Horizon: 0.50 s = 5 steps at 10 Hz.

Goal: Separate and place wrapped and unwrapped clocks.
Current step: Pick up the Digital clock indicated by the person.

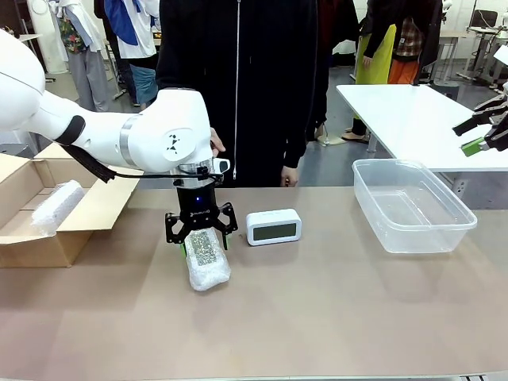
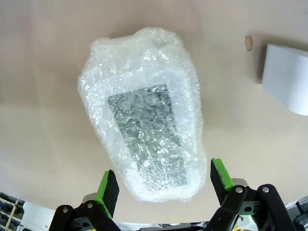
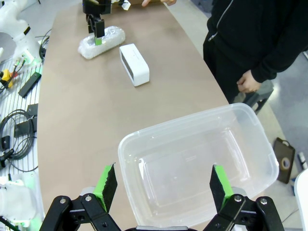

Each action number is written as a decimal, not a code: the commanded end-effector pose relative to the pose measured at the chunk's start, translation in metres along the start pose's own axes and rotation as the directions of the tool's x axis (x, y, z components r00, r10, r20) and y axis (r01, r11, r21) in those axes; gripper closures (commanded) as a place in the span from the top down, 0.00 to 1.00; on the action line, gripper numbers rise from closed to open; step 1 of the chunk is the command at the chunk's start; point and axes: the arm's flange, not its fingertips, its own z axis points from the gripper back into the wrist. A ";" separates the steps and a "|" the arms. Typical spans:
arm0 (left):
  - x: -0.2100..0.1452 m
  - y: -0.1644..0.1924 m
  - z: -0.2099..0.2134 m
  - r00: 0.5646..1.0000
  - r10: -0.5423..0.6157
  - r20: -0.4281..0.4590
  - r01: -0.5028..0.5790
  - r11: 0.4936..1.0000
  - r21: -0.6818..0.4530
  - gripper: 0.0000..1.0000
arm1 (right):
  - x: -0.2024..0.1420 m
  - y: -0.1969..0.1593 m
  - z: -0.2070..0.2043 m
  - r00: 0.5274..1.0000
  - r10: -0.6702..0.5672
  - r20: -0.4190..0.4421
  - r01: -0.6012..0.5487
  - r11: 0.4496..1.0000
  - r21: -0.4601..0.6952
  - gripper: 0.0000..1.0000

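An open cardboard box (image 1: 101, 208) lies left on the tan table (image 1: 333, 317). A clear plastic tub (image 1: 421, 238) sits right.

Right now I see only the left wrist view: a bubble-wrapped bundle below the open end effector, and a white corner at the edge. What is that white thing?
Observer: A bare white digital clock, standing on the table beside the bundle.
Operator: Any other wrapped ones?
Observer: One more wrapped bundle lies in the open cardboard box at the robot's left.
Operator: And the right end effector?
Observer: Open, hanging above an empty clear plastic bin.
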 end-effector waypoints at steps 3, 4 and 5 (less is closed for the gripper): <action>-0.008 0.008 -0.007 0.999 0.046 0.010 -0.046 0.999 -0.002 1.00 | 0.000 0.000 -0.001 1.000 0.004 0.010 -0.004 1.000 0.003 1.00; -0.004 0.007 -0.011 0.999 0.039 0.008 -0.039 0.999 -0.015 1.00 | 0.000 0.000 -0.001 1.000 0.004 0.010 -0.004 1.000 0.003 1.00; 0.000 0.006 -0.015 0.999 0.031 0.014 -0.031 0.999 -0.031 1.00 | 0.000 0.000 -0.001 1.000 0.004 0.010 -0.004 1.000 0.003 1.00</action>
